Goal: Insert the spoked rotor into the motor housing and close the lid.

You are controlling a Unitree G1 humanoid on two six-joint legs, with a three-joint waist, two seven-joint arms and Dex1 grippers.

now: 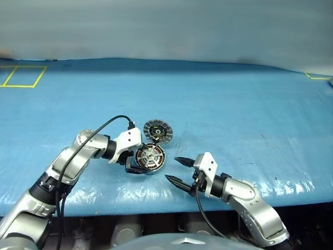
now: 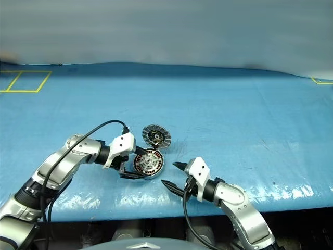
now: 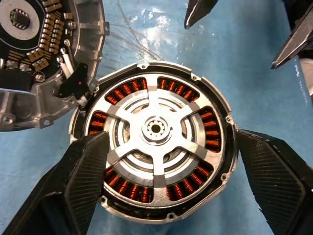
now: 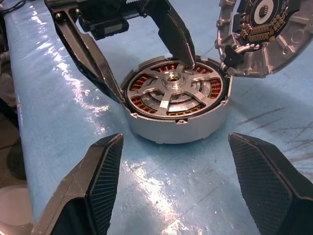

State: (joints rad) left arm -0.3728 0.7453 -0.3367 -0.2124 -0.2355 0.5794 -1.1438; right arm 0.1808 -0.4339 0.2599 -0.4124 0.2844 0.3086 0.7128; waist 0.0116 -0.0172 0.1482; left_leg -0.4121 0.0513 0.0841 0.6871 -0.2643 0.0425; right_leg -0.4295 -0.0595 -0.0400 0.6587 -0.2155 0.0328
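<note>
Right gripper (image 1: pixel 178 170) open near motor housing (image 4: pixel 177 117); spoked rotor (image 3: pixel 157 131) inside; left gripper (image 3: pixel 161 196) open astride.

Reaching inward near the table's front edge: left gripper (image 1: pixel 136 167) angled down, fingers spread; right gripper (image 1: pixel 176 171) gaping, near level.

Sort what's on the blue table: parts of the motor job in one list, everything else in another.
Job:
motor housing, copper windings up
spoked rotor, already seated in the housing
lid, open, leaning at the housing's rim
left gripper, open, straddling the housing
right gripper, open, nearby

Other:
blue table cover
yellow tape marks
</note>
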